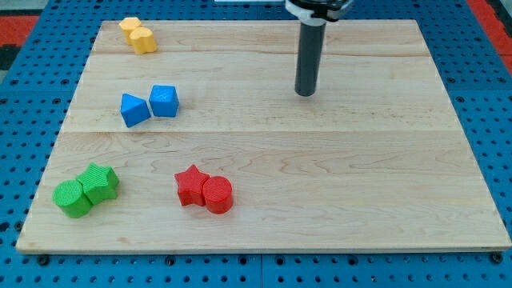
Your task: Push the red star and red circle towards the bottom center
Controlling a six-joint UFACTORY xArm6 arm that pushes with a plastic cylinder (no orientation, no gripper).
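Note:
The red star (191,185) and the red circle (218,194) lie touching each other on the wooden board (336,184), left of centre near the view's bottom. The star is to the left, the circle to its right and slightly lower. My tip (305,93) stands in the upper middle of the board, well above and to the right of both red blocks, touching no block. The dark rod rises from it out of the view's top.
Two yellow blocks (138,35) sit at the top left. A blue triangle (134,110) and a blue cube (164,100) lie at the middle left. Two green blocks (86,190) lie at the bottom left. A blue pegboard surrounds the board.

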